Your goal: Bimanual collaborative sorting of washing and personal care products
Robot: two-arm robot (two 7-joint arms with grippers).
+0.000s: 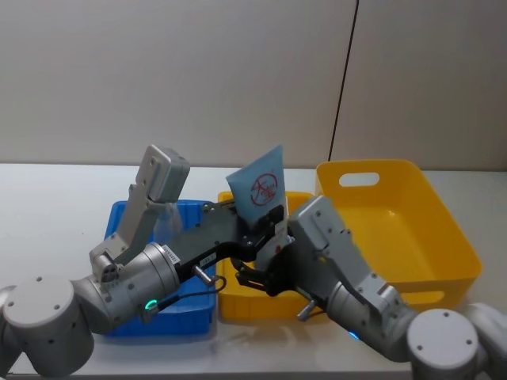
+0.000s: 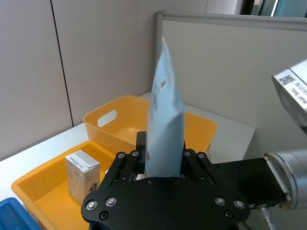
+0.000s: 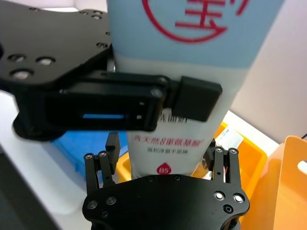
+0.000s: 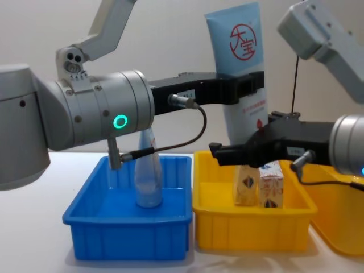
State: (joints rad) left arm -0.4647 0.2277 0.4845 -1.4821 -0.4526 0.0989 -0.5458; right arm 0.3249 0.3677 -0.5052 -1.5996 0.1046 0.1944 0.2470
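Left gripper (image 4: 245, 88) pinched pale-blue tube (image 4: 239, 45) mid-body, upright, crimped end up, over small yellow tray (image 4: 250, 230). Right gripper (image 3: 165, 153) sat below, jaws spread either side of tube's lower end, apparently set to receive it for sorting.

A pale worktop (image 1: 47, 190) is backed by a plain light-grey wall (image 1: 182, 71), which is divided by a thin dark vertical seam (image 1: 342, 87). In the left wrist view, a beige partition (image 2: 230, 62) edged in metal is seen beyond the worktop's edge. Everything is evenly lit.
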